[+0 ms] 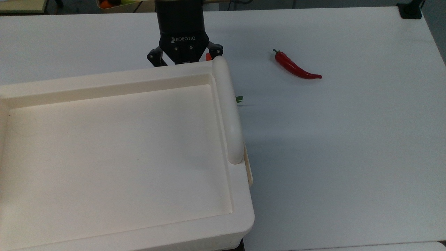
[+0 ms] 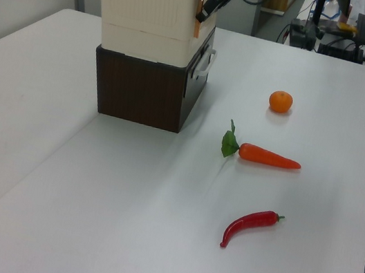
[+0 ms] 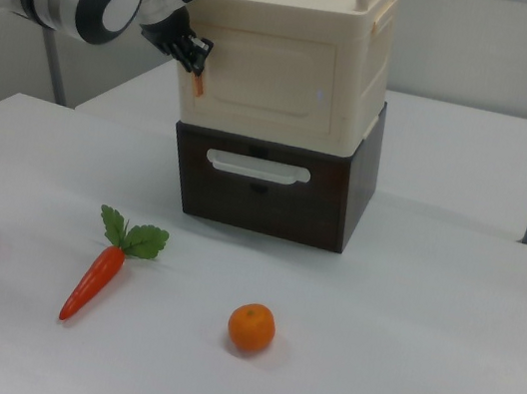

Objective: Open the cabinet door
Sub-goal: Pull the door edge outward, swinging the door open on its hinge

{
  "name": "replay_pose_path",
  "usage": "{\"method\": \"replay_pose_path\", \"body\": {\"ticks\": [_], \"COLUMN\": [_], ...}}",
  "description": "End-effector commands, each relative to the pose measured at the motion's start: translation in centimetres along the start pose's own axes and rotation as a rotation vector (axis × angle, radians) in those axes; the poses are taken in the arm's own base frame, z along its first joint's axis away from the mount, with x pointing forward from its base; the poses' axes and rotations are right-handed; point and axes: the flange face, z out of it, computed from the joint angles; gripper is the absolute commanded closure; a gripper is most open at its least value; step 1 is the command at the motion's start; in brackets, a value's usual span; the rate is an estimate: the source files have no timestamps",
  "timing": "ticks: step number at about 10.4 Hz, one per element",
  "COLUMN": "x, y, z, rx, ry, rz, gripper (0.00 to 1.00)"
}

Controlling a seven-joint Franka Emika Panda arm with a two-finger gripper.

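The cabinet (image 3: 298,51) is a cream-white box standing on a dark brown base; its wide recessed top (image 1: 115,146) takes up much of the top view. The cabinet door (image 3: 273,82) is the front panel in the right view and lies flush with the box. My gripper (image 3: 194,56) sits at the door's left edge in the right view, closed on a small orange tab (image 3: 198,85). In the top view the gripper (image 1: 184,61) has its knuckles drawn together and its tips hidden behind the cabinet's rim. In the left view the gripper (image 2: 211,5) reaches in from the right.
A long white bar handle (image 1: 228,111) runs along the cabinet's top. The brown base has a drawer with a white handle (image 3: 256,167). On the white table (image 1: 348,139) lie a red chilli (image 1: 296,68), a carrot (image 3: 96,280) and an orange (image 3: 251,327).
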Motion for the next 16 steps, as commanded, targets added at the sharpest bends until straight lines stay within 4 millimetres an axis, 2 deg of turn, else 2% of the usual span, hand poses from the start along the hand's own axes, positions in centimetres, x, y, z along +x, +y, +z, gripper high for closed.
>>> {"method": "replay_pose_path", "body": {"ticks": [1,3,4,5,6,7,10,12,14,16], "x": [-1.7,-2.6,-3.4,-4.5,-5.7,-6.5,-8.9,-10.2,-10.7,-10.5], "y": [1.8,2.9,4.3,5.7,7.4,9.1,13.5,14.8,14.8,14.3], "z": [-1.3,-2.7,-3.4,-4.0,-4.6,-6.1,-8.8,-11.4,-12.7,-14.9], "rx": [0.004,0.004,0.004,0.007,0.004,-0.009,-0.023,-0.045,-0.059,-0.138], "ry": [-0.182,-0.257,-0.309,-0.392,-0.482,-0.535,-0.674,-0.748,-0.777,-0.754], "rz": [-0.020,-0.024,-0.041,-0.052,-0.047,-0.026,0.003,0.030,0.090,0.178], "gripper": [1.00,1.00,0.94,0.55,0.20,0.00,0.00,0.00,0.00,0.00]}}
